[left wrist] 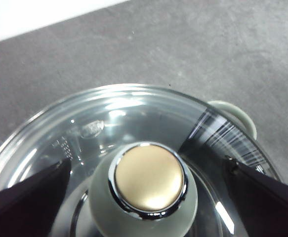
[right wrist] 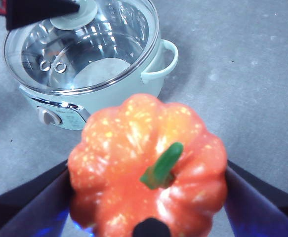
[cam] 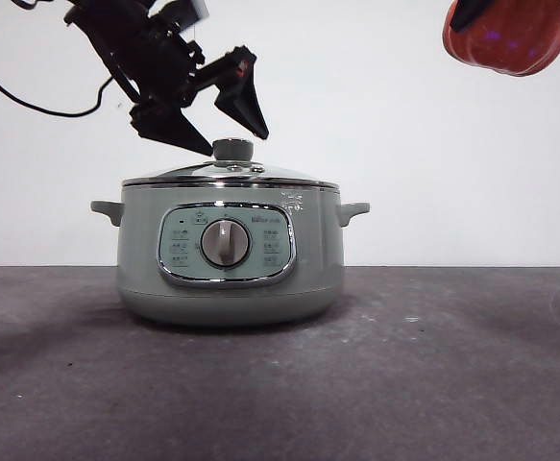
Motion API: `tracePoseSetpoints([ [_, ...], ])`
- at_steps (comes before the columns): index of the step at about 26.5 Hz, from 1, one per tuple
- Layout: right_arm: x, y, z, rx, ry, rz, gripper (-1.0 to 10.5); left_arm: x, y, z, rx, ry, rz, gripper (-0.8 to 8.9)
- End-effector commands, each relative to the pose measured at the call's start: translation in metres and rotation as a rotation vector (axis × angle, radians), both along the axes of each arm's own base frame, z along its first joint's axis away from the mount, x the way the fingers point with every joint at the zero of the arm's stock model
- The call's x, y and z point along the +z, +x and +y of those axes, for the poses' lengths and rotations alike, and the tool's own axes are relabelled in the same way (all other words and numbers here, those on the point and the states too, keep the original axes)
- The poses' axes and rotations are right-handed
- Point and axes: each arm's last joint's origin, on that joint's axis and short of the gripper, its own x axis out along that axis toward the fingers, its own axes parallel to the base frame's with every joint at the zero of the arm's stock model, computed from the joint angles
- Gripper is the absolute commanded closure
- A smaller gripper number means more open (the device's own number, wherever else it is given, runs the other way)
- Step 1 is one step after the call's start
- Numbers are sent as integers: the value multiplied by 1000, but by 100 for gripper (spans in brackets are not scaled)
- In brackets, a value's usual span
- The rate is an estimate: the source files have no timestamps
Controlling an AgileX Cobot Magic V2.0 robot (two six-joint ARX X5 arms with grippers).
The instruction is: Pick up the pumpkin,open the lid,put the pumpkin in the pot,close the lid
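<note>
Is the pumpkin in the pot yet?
Not yet. Picking up is done: the right gripper holds the pumpkin in the air, off to one side of the pot. Now the left gripper is open around the knob of the lid, which is still on. Left: lift the lid, drop the pumpkin in, close it.
</note>
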Motion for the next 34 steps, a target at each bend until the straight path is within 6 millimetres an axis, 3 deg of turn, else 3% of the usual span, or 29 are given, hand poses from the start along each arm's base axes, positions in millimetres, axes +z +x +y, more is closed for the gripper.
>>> tracePoseSetpoints([
  [1,1,0,1,-1,10,-5,957,-8,3,-4,-13,20,15,64],
  [3,1,0,1,-1,10,-5,957,-8,2,-4,-14,20,15,78],
  [9,1,0,1,-1,10,-5,957,-9,3,-5,-15,21,18,532],
  [13,1,0,1,-2,10,-5,957,-10,3,-4,-15,23,23,578],
  [17,1,0,1,-2,10,-6,957,-10,3,-4,-15,23,24,710],
  [19,1,0,1,-2,10,-7,957,-10,3,-4,-15,23,23,828],
  [25,2,0,1,-1,14,-14,957,-3,2,-4,-16,5,-12,822],
  [34,3,1,1,-1,21,-33,957,43,-12,3,-9,-35,-118,822],
])
